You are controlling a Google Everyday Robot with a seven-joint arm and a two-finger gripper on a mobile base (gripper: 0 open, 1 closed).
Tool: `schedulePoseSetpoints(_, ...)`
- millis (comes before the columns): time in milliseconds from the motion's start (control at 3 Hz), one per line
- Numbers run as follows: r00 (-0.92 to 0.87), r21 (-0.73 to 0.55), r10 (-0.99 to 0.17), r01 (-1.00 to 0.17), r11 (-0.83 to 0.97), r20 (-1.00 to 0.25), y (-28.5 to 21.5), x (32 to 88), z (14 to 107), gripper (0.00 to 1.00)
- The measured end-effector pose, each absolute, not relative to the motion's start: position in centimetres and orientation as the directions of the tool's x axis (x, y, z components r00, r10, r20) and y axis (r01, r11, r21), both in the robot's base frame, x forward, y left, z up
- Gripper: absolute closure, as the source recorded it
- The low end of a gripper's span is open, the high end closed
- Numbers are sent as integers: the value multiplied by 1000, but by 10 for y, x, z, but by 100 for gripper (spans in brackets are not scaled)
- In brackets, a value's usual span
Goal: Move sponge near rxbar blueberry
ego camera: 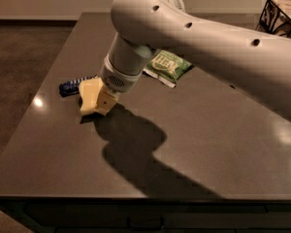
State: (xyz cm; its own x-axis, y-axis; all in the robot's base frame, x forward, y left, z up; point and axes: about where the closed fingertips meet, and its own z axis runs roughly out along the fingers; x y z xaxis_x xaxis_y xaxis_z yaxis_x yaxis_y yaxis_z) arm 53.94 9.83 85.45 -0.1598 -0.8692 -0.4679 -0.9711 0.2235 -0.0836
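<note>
The pale yellow sponge (89, 94) is at the table's left side, at the end of my arm, low over the dark tabletop (208, 144). My gripper (99, 102) is opening around it; one cream finger (106, 104) shows on its right face. The rxbar blueberry (72, 85), a thin dark blue wrapper, lies on the table just left of and behind the sponge. The big white arm comes in from the upper right.
A green chip bag (168, 66) lies behind the arm near the table's middle. A black wire basket (280, 14) stands at the far right corner. The table's left edge is close to the bar.
</note>
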Motion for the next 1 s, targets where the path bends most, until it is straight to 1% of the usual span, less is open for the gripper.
schedulePoseSetpoints(333,-157,-85,-870,-972,221,-468,99,539,855,15)
schedulePoseSetpoints(667,-155,-85,-871,-972,219,-467,100,538,855,0)
schedulePoseSetpoints(1000,-155,-85,-871,-972,218,-467,100,538,855,0)
